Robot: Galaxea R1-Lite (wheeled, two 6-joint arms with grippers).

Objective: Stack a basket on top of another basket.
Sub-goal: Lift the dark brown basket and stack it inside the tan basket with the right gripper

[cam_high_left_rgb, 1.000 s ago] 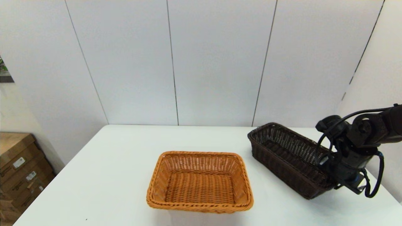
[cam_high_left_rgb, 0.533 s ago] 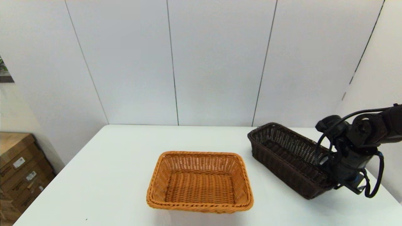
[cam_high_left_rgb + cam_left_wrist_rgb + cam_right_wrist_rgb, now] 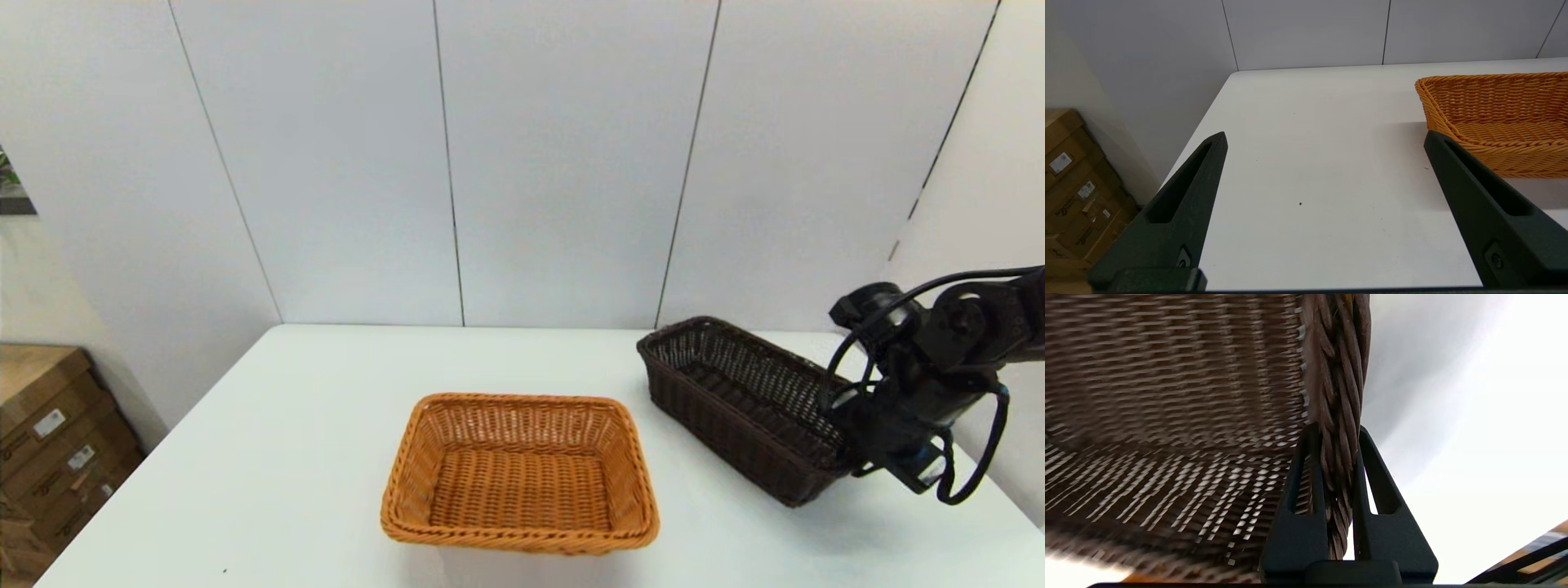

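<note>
Right gripper point(image 3: 1336, 433) is clamped tight on the dark basket's point(image 3: 739, 404) braided rim, one finger point(image 3: 1306, 465) on the inside of the wall and the other outside, with the braid squeezed between them. That grip sits at the basket's near right end, over by the table's point(image 3: 286, 457) right edge.

And it's coming up! Compared with a moment ago the dark basket has lifted at the gripped end and swung a touch leftward, so it now hangs tilted, its far end lowest; whether that end still touches the table, I cannot tell. The right arm has risen with it.

The orange basket point(image 3: 520, 474) hasn't budged: flat on the table, front and centre, well apart from the dark one.

Both baskets have nothing in them, just bare weave on the floors.

Left gripper point(image 3: 1325, 139) is parked well above the table's near left side, fingers spread wide, holding nothing, with the orange basket's corner point(image 3: 1494, 110) just beyond one fingertip.
</note>
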